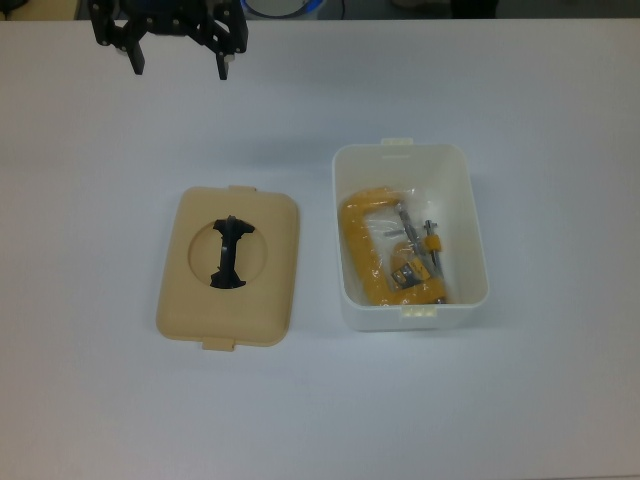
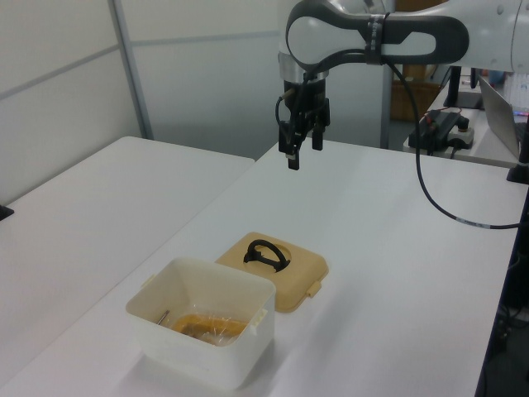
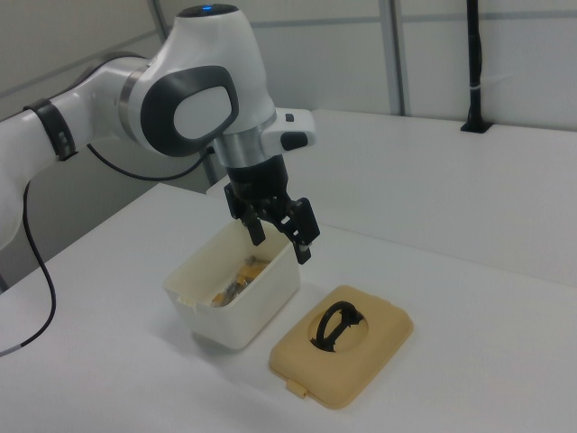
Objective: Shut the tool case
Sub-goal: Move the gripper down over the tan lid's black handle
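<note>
- White surface [image 1: 560, 400] carries an open tub [image 1: 470, 215] with a yellow clamp [image 1: 375, 255] inside.
- Lid [image 1: 270, 290] lies just beside it, handle [image 1: 230, 252] up — ready for gripping.
- Pincer [image 1: 180, 62] hovers well apart, spread, empty.

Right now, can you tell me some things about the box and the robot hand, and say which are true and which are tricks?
1. The lid sits on the tub. False: it lies flat on the table beside the tub.
2. A yellow clamp is inside the tub. True.
3. The gripper is holding the lid's black handle. False: it hangs open in the air, holding nothing.
4. The tub is open on top. True.
5. In the top view, the lid is on the tub's left. True.
</note>
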Robot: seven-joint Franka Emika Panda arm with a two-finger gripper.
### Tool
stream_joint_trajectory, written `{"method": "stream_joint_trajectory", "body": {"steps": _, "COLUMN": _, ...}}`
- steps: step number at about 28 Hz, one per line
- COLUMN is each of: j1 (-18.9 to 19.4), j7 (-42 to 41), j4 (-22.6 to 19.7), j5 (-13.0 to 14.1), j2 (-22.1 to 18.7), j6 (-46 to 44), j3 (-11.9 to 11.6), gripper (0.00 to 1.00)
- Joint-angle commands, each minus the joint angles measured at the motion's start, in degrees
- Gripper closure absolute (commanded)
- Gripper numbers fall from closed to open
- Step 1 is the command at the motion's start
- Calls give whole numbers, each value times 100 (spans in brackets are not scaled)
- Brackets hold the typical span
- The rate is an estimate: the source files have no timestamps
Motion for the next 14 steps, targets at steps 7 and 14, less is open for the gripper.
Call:
{"method": "stream_joint_trajectory", "body": {"steps": 7, "j1": -107, "j7": -269, "j4": -10, "j5": -68, "j2": 25, "j6": 159, "j3": 40, "gripper": 0}}
{"method": "stream_joint_trajectory", "body": {"steps": 14, "j1": -81, "j7": -198, "j4": -19, "j5": -32, "j2": 200, "j6": 440, "j3": 66, "gripper": 0}}
